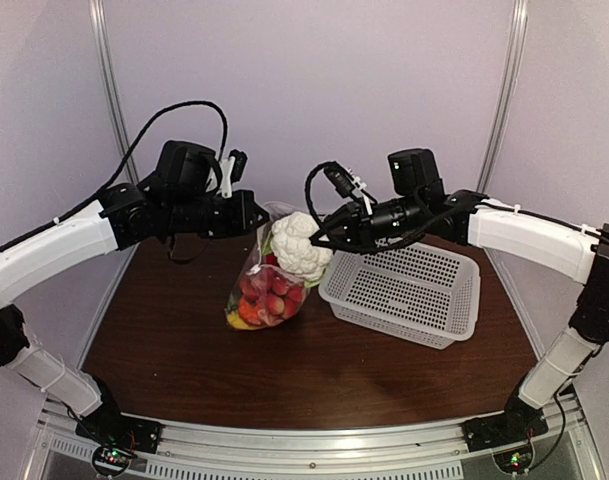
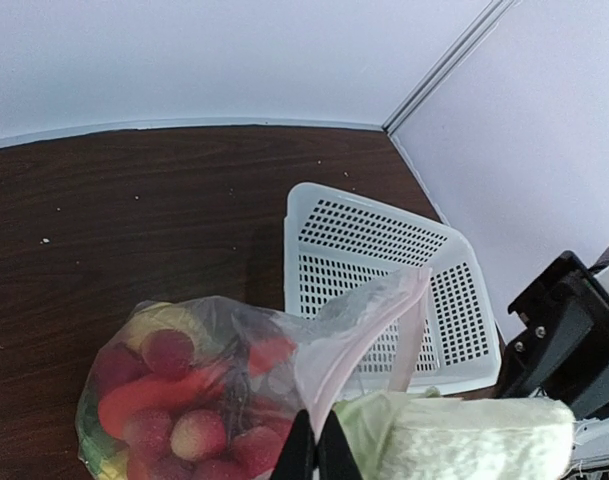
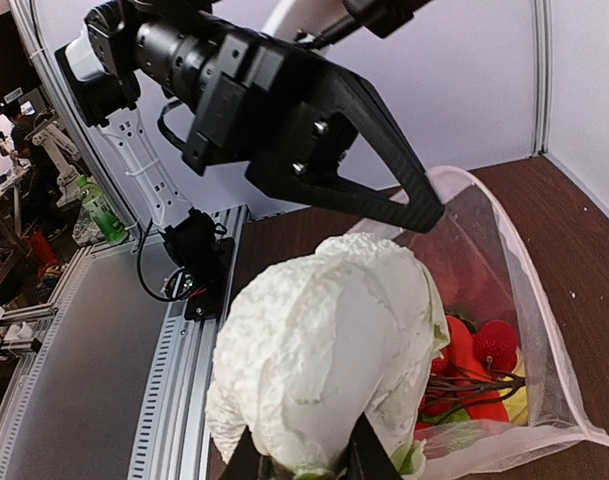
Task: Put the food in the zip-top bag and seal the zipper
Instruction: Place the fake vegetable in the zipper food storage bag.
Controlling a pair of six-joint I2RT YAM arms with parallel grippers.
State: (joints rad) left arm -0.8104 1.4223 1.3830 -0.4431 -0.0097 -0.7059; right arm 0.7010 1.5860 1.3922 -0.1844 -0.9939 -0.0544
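The clear zip-top bag [image 1: 267, 285] hangs over the table with red lychees [image 3: 494, 345] and other food pieces [image 2: 174, 395] in its bottom. My left gripper [image 2: 317, 452] is shut on the bag's mouth edge, pinching the pale zipper [image 2: 369, 320] and holding the mouth up. The left gripper's black fingers [image 3: 369, 195] show in the right wrist view too, above the bag [image 3: 504, 260]. My right gripper [image 3: 304, 465] is shut on the white cauliflower [image 3: 324, 350] at its green base. It holds the cauliflower [image 1: 300, 246] at the bag's open mouth, partly over the rim.
A white mesh basket [image 1: 404, 290] sits on the brown table [image 1: 184, 340] right of the bag, with nothing showing inside. Pale walls stand behind and to the sides. The aluminium rail [image 1: 314, 440] with both arm bases runs along the near edge.
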